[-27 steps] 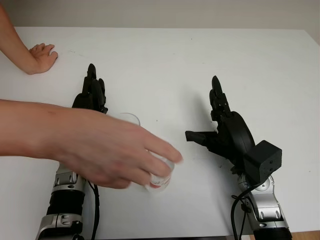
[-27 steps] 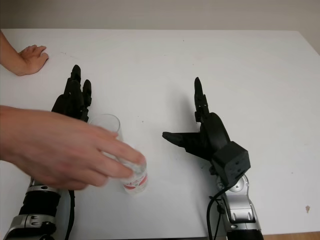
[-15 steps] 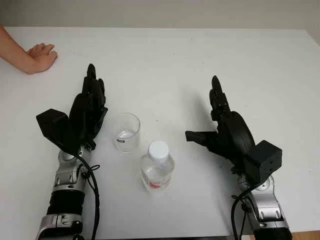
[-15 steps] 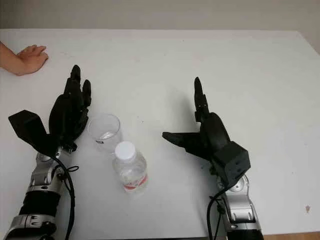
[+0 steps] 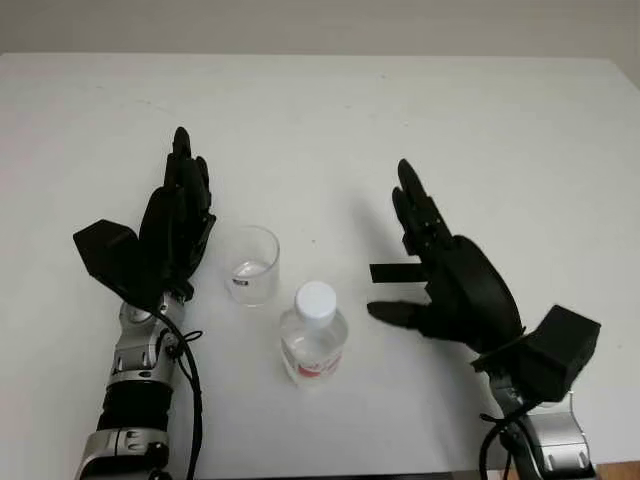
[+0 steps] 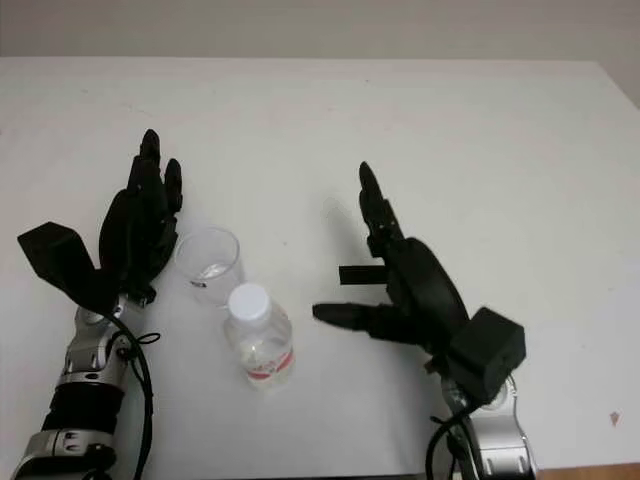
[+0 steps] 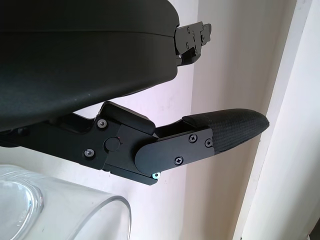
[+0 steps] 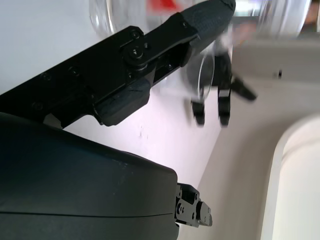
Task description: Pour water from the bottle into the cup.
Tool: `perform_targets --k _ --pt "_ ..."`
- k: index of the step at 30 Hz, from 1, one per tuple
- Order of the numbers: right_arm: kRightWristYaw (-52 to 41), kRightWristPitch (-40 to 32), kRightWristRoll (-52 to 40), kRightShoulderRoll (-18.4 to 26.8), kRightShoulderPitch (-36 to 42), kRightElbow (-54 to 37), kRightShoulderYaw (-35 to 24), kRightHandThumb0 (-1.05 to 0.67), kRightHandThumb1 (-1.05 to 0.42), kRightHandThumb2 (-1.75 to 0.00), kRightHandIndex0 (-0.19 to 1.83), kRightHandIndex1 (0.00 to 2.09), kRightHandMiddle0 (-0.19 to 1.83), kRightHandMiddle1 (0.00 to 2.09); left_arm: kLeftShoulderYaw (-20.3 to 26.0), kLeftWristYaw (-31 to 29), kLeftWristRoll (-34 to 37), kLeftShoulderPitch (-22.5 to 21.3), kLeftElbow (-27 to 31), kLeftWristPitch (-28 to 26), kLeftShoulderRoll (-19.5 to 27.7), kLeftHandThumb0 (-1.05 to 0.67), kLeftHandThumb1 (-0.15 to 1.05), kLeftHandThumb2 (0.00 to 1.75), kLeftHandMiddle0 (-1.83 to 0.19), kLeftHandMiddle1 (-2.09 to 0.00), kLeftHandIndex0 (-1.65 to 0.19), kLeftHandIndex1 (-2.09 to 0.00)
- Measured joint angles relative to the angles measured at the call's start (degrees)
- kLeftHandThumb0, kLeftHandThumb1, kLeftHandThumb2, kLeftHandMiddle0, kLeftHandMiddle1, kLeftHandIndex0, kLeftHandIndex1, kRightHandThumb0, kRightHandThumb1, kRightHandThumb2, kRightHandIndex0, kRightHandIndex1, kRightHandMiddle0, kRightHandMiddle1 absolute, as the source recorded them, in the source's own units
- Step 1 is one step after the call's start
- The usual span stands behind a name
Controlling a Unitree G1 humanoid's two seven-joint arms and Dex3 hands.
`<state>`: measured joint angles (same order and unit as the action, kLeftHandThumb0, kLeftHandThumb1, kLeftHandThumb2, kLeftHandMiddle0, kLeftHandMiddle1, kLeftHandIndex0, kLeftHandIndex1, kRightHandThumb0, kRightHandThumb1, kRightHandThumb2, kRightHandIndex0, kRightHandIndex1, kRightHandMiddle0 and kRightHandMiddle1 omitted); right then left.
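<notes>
The bottle (image 5: 314, 340) stands upright on the white table (image 5: 520, 130), its white cap (image 5: 316, 298) on and a red band on its label. It sits just beside the thumb of the right hand (image 5: 440, 280), on that hand's inner side, with a small gap between thumb tip and bottle. The right hand holds nothing; its fingers (image 5: 412, 205) are stretched straight, pointing away from the robot, and the thumb juts sideways toward the bottle. In the right wrist view the thumb (image 8: 200, 20) reaches across toward the bottle's clear body.

The cup (image 5: 250, 264), a clear glass standing upright, is just beyond the bottle and a little toward the left hand (image 5: 175, 225), near that hand's palm side but apart from it. The left hand is also open and holds nothing, its fingers pointing away from the robot. In the left wrist view the cup's rim (image 7: 75, 200) lies close below that hand's thumb (image 7: 220, 132).
</notes>
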<state>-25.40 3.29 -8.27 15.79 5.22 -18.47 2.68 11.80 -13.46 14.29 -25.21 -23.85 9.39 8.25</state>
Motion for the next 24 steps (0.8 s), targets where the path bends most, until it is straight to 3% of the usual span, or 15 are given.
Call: perform_targets --k 7,13,24 --pt "-2.4 -1.0 0.2 1.5 4.9 -5.4 4.0 -0.89 -0.8 -0.05 -0.19 0.0 -0.19 0.0 -0.1 -0.3 0.0 0.0 -0.7 0.5 0.0 -0.83 1.05 0.69 0.19 -0.04 0.19 0.0" --pt "-1.4 -0.4 3.2 0.8 6.3 -4.9 8.1 -0.95 -0.83 -0.06 -0.19 0.0 -0.19 0.0 0.0 -0.2 0.0 -0.1 -0.8 0.5 0.0 -0.83 1.05 0.68 0.19 -0.04 0.19 0.0" --pt "8.4 6.8 10.8 -7.7 5.4 7.4 13.8 -1.03 -0.85 -0.06 -0.19 0.0 -0.19 0.0 0.0 0.2 0.1 -0.1 -0.7 0.5 -0.2 -0.83 1.05 0.68 0.19 -0.03 0.19 0.0"
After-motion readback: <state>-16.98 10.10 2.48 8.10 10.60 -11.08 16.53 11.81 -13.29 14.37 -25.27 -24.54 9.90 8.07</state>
